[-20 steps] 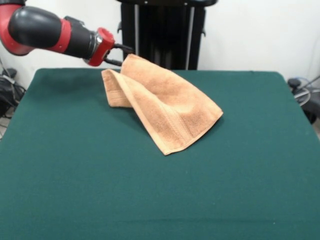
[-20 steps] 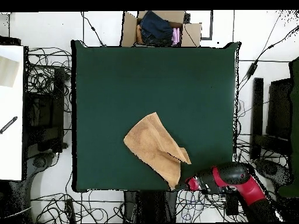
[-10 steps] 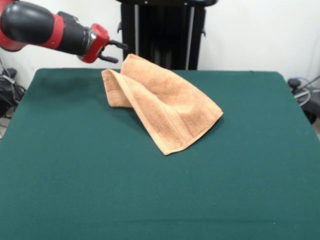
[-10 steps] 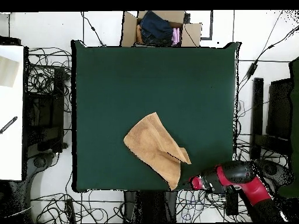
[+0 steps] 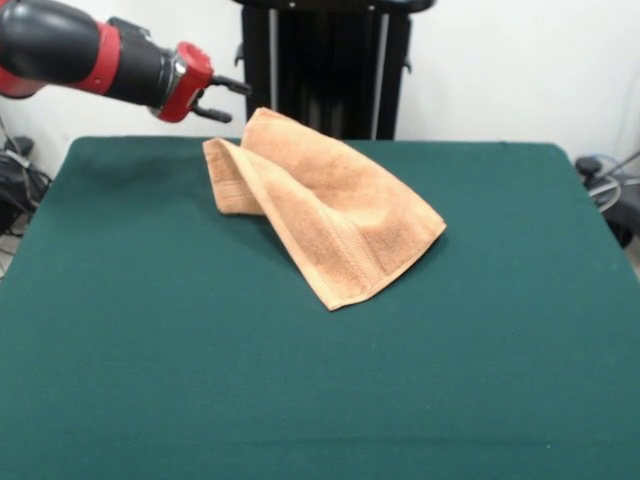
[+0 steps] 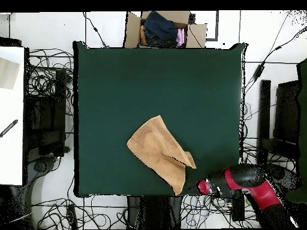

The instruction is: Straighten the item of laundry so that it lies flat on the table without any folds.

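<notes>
My jaws (image 5: 228, 99) are spread apart, with a clear gap between the two black tips, and they hold nothing. They hang in the air over the worktop's edge, near the raised corner of the towel (image 5: 325, 205) but not touching it. In the overhead view the jaws (image 6: 190, 188) are just off the worktop's edge, beside the towel's (image 6: 159, 152) pointed corner.

The towel is light orange-tan and it lies on the dark green worktop (image 5: 300, 380), toward the side where my arm is. It is not flat: it is folded over itself, one layer lying on another, and a loose flap stands out at the left in the front view. A woven band runs near the hem at the front corner.

In the overhead view a cardboard box (image 6: 165, 29) sits past the opposite edge of the worktop, and it holds dark blue and pink cloth.
</notes>
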Motion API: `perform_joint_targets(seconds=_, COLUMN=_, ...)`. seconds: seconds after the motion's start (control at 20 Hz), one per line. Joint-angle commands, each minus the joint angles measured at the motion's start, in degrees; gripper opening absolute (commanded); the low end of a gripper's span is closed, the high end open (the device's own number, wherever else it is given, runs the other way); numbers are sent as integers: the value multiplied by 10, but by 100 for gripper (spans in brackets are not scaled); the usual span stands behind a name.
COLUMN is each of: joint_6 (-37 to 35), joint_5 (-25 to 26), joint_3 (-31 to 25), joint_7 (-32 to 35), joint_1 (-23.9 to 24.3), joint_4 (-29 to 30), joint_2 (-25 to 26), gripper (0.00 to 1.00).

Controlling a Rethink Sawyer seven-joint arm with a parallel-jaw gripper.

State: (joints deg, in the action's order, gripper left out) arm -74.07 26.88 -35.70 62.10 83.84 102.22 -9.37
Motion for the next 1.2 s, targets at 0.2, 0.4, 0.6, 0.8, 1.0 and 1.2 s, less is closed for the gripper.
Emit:
perform_joint_targets(seconds=0.2, joint_6=-42, joint_5=-40, joint_3=-42, joint_7=-46, joint_1=-38, joint_4=-15, joint_2=-22, gripper=100)
perform_joint_targets(seconds=0.4, joint_6=-44, joint_5=-53, joint_3=-46, joint_7=-38, joint_1=-43, joint_4=-7, joint_2=-36, gripper=100)
perform_joint_targets(seconds=0.6, joint_6=-48, joint_5=-61, joint_3=-47, joint_7=-31, joint_1=-42, joint_4=4, joint_2=-51, gripper=100)
perform_joint_targets(seconds=0.8, joint_6=-52, joint_5=-73, joint_3=-49, joint_7=-24, joint_1=-33, joint_4=30, joint_2=-78, gripper=100)
perform_joint_targets(seconds=1.0, joint_6=-51, joint_5=-82, joint_3=-50, joint_7=-22, joint_1=-25, joint_4=49, joint_2=-100, gripper=100)
perform_joint_targets(seconds=1.2, joint_6=-46, joint_5=-89, joint_3=-50, joint_7=-23, joint_1=-21, joint_4=61, joint_2=-111, gripper=100)
